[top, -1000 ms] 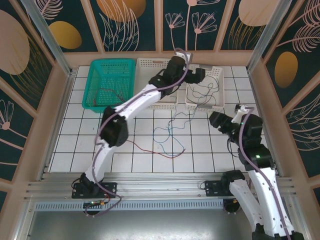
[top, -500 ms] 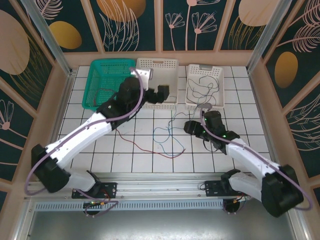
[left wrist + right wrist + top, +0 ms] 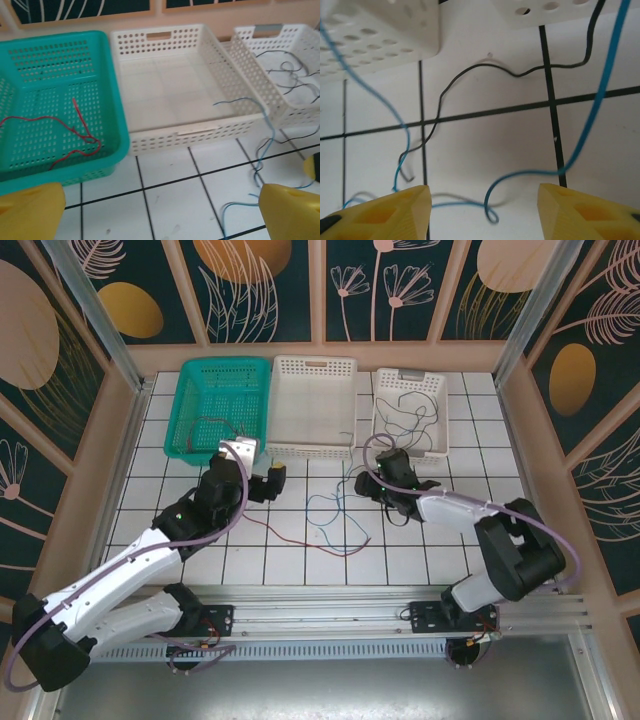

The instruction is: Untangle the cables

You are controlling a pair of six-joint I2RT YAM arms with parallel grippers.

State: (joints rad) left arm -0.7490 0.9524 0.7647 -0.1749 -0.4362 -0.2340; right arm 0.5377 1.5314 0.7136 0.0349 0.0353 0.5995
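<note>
A loose tangle of blue, black and grey cables (image 3: 330, 508) lies on the tiles mid-table, and a red cable (image 3: 300, 536) trails to its left. My right gripper (image 3: 362, 486) is low at the tangle's right edge. In the right wrist view it (image 3: 485, 216) is open, its yellow fingertips (image 3: 385, 215) either side of a blue cable loop (image 3: 492, 212), with a black cable (image 3: 470, 75) beyond. My left gripper (image 3: 274, 480) is open over bare tile (image 3: 160, 215). A blue cable (image 3: 267, 135) hangs over the middle basket's corner. Another red cable (image 3: 75, 130) lies in the green basket.
Three baskets line the far edge: green (image 3: 190, 390), white (image 3: 312, 368), and a second white one (image 3: 440, 415) holding black and grey cables (image 3: 405, 415). Wooden walls close off the table on three sides. Open tiles lie along the near edge.
The left arm pulled back from the far baskets to the near left of the tangle. The right arm swung in from the right side and dropped to the tangle.
</note>
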